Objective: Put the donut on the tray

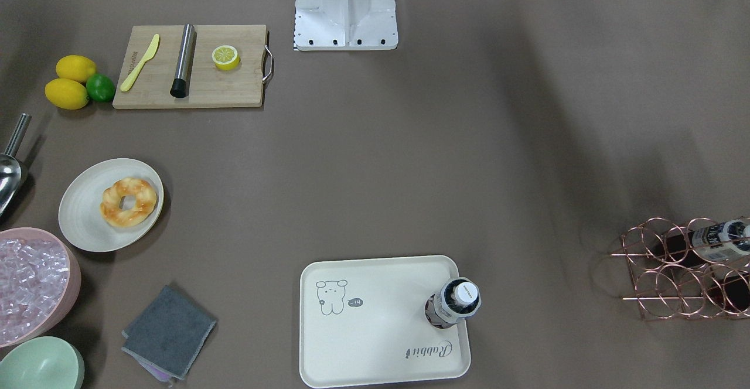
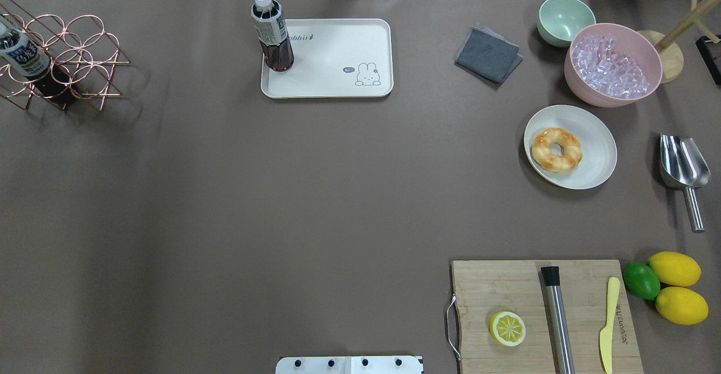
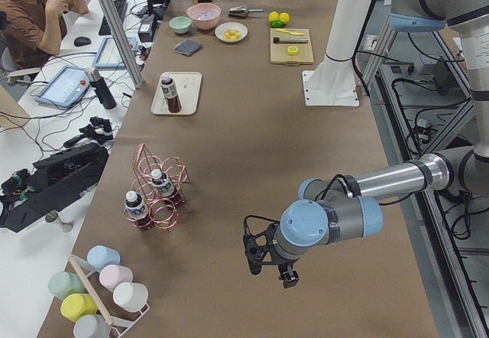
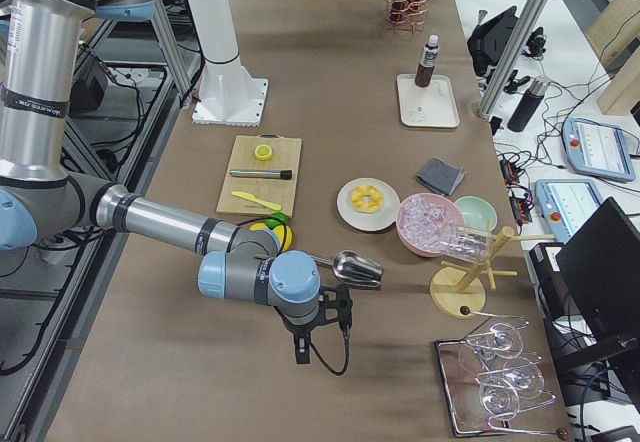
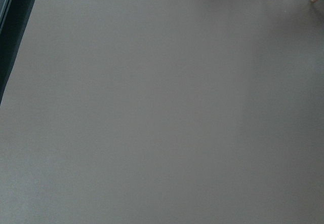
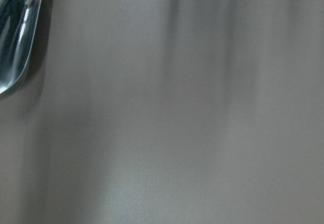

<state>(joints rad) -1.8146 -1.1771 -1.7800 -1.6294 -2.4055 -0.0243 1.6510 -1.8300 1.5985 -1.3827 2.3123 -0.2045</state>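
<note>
Sitting on the round plate (image 2: 597,160) at the counter's right, the donut (image 2: 556,149) is well apart from the right end effector (image 4: 322,347) and the left end effector (image 3: 271,273). Can't tell if either one's apart or together. The tray (image 2: 338,75) is far center, with a bottle (image 2: 273,33) standing on its left end.

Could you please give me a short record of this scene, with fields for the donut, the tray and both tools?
donut: on plate, robot's right side
tray: far edge of table, near middle
bottle: upright on the tray's left end
left tool: over bare table, far from donut; open or shut unclear
right tool: over table near scoop; open or shut unclear
task: donut not yet on tray
</note>
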